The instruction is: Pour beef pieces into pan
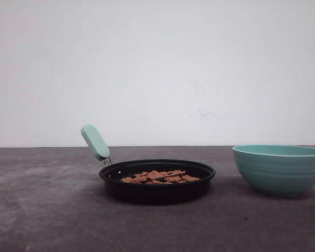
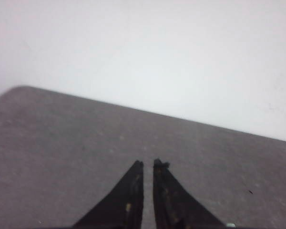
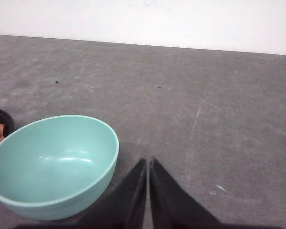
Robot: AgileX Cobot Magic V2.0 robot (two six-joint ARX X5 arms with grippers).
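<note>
the beef pieces point(image 1: 160, 177) lie in a low heap inside the pan point(image 1: 156, 181), low and centre in the front view, so the pour looks done. they seem light, loose and dry, likely to scatter if the pan is jolted. the pan looks stiff and fairly light; its handle point(image 1: 95, 142), angled up to the left, is the natural place to hold. at the right edge stands the bowl point(image 1: 279, 169), empty in the right wrist view. the left gripper point(image 2: 148, 165) and right gripper point(image 3: 148, 162) are each closed on nothing above the table point(image 1: 42, 210).
</note>
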